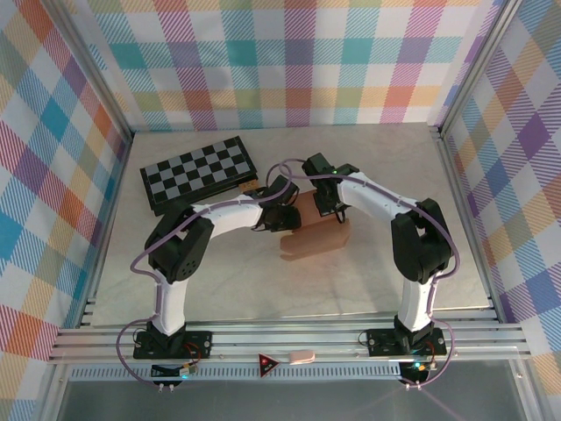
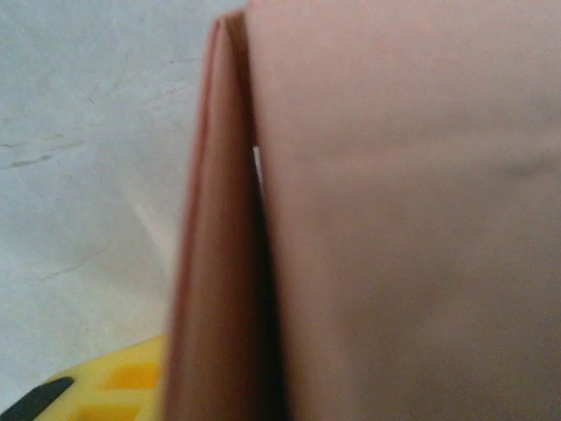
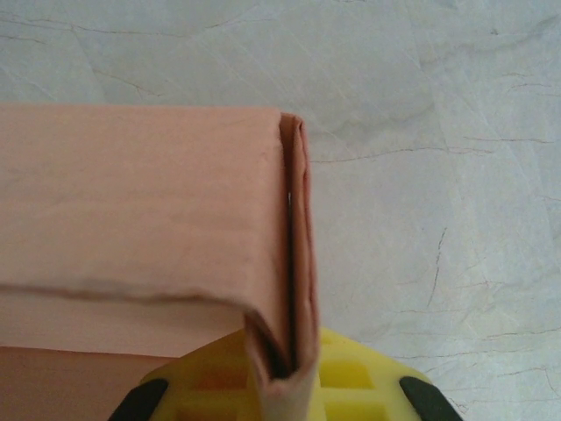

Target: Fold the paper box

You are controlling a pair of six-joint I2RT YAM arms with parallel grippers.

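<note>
The right gripper [image 3: 282,386] pinched the paper box [image 3: 131,193] wall. How wide the left gripper [image 1: 268,221] stood could not be told. If the pinch slipped, the wall could pop open.

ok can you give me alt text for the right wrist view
The right tool pinches a doubled upright wall of the salmon-orange paper box between its yellow fingers at the bottom edge. The box covers the left half of the view, and the pale, crackled table lies to its right.
</note>
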